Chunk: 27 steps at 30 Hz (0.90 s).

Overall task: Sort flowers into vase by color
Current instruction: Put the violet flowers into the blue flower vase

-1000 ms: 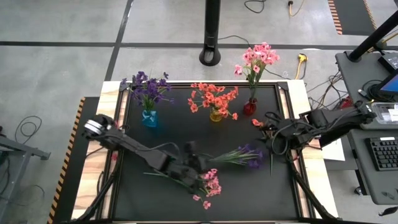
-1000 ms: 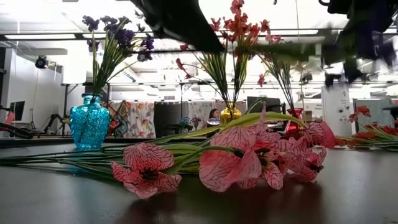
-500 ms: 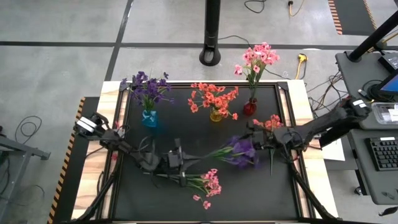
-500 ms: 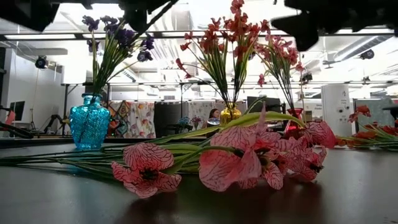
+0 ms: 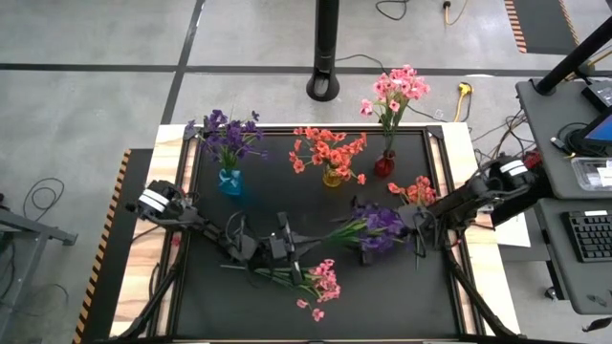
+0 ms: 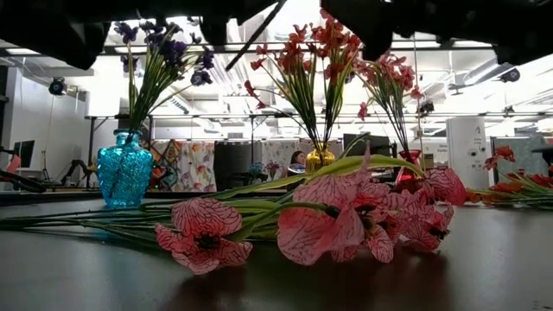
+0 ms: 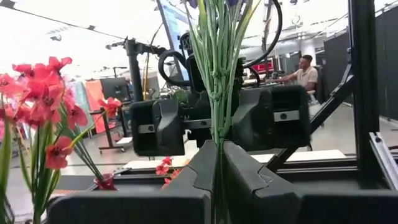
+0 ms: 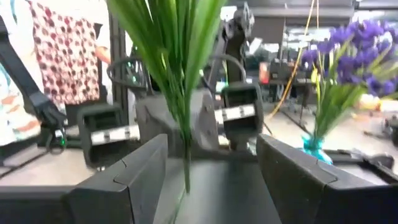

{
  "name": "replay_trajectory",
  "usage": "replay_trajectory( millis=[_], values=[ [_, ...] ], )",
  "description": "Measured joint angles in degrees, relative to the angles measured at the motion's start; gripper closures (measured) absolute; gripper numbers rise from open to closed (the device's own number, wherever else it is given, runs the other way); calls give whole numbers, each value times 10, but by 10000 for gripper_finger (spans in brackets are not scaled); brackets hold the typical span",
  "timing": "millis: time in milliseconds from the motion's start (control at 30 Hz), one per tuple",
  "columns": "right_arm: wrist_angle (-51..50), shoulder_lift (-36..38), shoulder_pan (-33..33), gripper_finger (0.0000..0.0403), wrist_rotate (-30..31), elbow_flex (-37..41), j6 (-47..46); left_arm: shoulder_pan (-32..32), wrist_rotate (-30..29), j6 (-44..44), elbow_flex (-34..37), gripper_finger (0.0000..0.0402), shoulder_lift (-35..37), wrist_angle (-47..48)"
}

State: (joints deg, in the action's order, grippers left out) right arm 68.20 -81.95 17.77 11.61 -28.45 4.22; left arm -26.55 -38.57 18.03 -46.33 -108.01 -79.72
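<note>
I see my left gripper point(image 5: 287, 245) low over the middle of the bench point(image 5: 287, 205), its jaws pressed together on the green stems of the purple spray point(image 5: 368, 227). In the left wrist view the stems point(image 7: 217, 68) rise straight out of the closed jaws. The spray stretches from that gripper toward the right, its blossoms lying close to my right gripper point(image 5: 409, 222).

The right gripper faces the left one across the bench, jaws spread. In the right wrist view the spray's green leaves point(image 8: 177, 56) hang between the two fingers point(image 8: 130, 174) without touching either, as far as I can tell.

Just in front of the left gripper a pink spray point(image 5: 320, 282) lies flat on the bench. In the low view its striped petals point(image 6: 333, 220) fill the foreground.

An orange-red spray point(image 5: 413, 189) lies on the bench near the right gripper, close to the red vase point(image 5: 383, 164).

Along the far edge stand three vases: a blue vase point(image 5: 229, 182) with purple flowers, a yellow vase point(image 5: 332, 177) with orange-red flowers, and the red vase with pink flowers.
</note>
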Motion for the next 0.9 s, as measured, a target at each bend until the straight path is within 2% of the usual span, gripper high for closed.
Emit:
replay_trajectory(
  millis=[167, 300, 400, 600, 700, 900],
  values=[
    [42, -38, 1, 172, -14, -29, 11, 4, 0, 5, -11, 401, -13, -7],
    [43, -53, 1, 200, -15, -44, 11, 4, 0, 6, -12, 401, -13, -7],
    [42, -59, 1, 240, -15, -49, 10, 4, -8, 6, -12, 401, -13, -4],
    [41, -56, 1, 346, -13, -49, 10, 4, -42, -14, -12, 395, -13, -2],
    [35, -52, 1, 384, -14, -48, 12, 2, -40, -21, -12, 366, -9, 10],
    [-31, -31, 1, 386, -15, -48, 8, -6, -73, -24, -14, 266, -7, 13]
  ],
)
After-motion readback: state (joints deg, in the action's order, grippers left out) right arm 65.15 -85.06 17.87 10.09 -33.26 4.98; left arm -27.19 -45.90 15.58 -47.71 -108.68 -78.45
